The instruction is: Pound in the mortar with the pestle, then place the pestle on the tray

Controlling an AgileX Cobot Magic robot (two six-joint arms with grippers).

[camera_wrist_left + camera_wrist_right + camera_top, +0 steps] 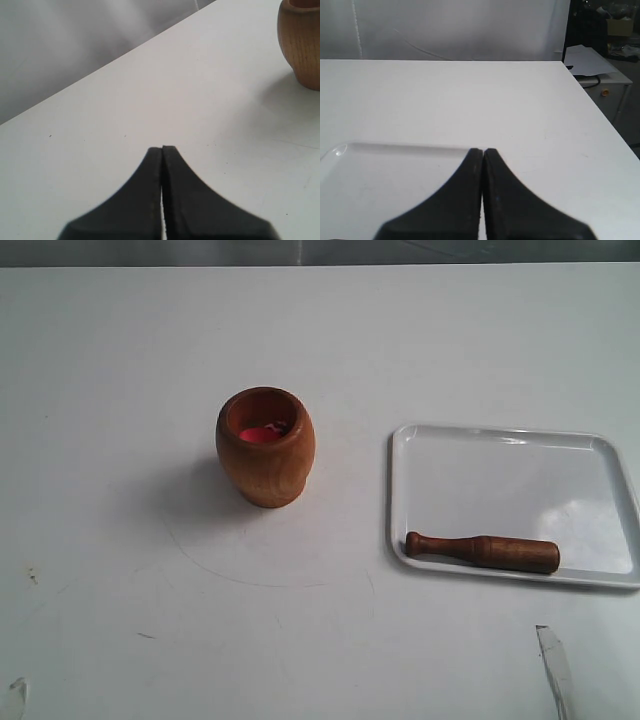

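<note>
Jaws, left and right, together, empty.

Mortar point(265, 447) left of tray point(500, 455); pestle point(483, 550) lying on tray's near edge.

Pestle point(483, 550) flat on tray point(520, 475); mortar point(265, 447) upright.
</note>
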